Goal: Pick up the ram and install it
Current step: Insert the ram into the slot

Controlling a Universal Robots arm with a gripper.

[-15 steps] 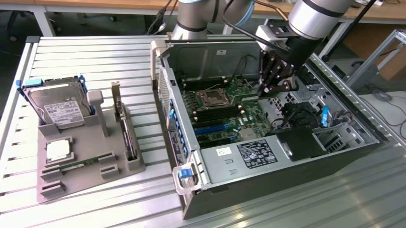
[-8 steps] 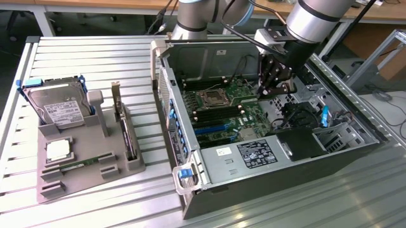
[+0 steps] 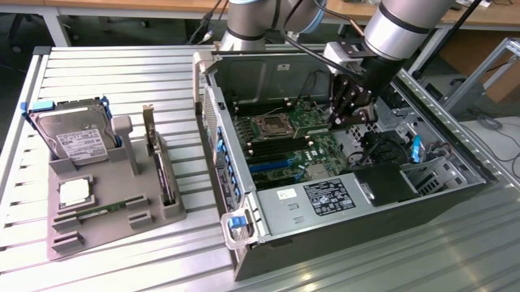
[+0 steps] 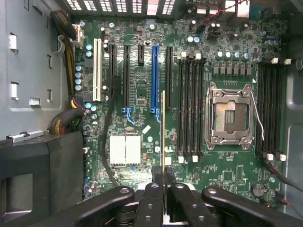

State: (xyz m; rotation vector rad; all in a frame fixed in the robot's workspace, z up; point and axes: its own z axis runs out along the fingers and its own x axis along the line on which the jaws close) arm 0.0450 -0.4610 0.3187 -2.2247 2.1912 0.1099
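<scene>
The ram (image 4: pixel 163 127) is a thin green stick, seen edge-on in the wrist view. My gripper (image 4: pixel 163 174) is shut on its near end. The stick hangs above the motherboard (image 4: pixel 142 90), just beside the nearer bank of black memory slots (image 4: pixel 190 106) and apart from them. In the exterior view my gripper (image 3: pixel 343 115) reaches down into the open computer case (image 3: pixel 341 201), with the green ram (image 3: pixel 311 126) held over the board next to the empty processor socket (image 3: pixel 269 125).
Beside the case on the exterior view's left, a grey holder tray (image 3: pixel 114 228) carries a hard drive (image 3: pixel 77 135), a dark expansion card (image 3: pixel 161 164), a square silver processor chip (image 3: pixel 73 192) and another green stick (image 3: pixel 101 212). Case walls and cables hem the arm in.
</scene>
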